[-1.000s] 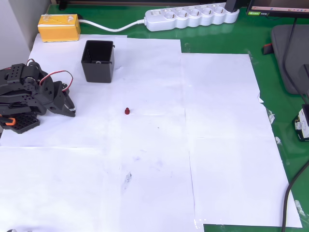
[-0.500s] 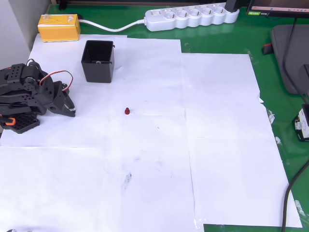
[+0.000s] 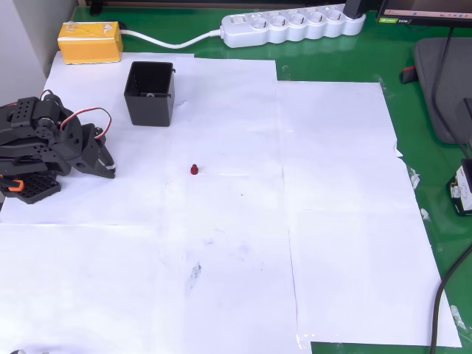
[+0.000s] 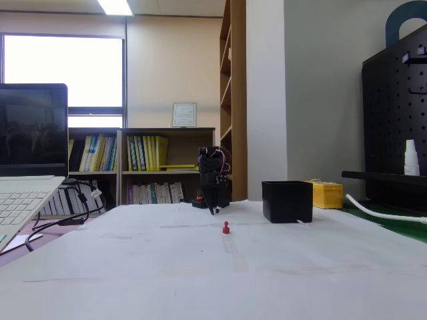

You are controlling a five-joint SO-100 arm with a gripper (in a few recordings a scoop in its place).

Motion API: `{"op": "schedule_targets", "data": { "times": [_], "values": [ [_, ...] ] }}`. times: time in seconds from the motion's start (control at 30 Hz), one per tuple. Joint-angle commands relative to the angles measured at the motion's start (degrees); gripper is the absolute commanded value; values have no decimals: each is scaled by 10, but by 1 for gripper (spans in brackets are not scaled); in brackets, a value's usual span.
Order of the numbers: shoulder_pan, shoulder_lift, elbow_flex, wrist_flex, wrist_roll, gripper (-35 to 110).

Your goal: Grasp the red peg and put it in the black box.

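Nothing is grasped yet: the red peg (image 3: 194, 169) stands on the paper-covered tabletop (image 3: 332, 221), below-right of the black box (image 3: 150, 93), so the folded arm's claw (image 3: 108, 167), opening unclear, must first reach it.

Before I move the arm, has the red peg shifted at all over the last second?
No. In the overhead view the red peg sits at the same spot below and right of the black box, on the same sheet of white paper.
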Motion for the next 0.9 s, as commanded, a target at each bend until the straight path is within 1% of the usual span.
{"op": "schedule_targets", "data": {
  "times": [0.0, 0.87],
  "values": [
    [-1, -54, -47, 52, 4, 0],
    [-4, -54, -47, 46, 5, 0]
  ]
}}
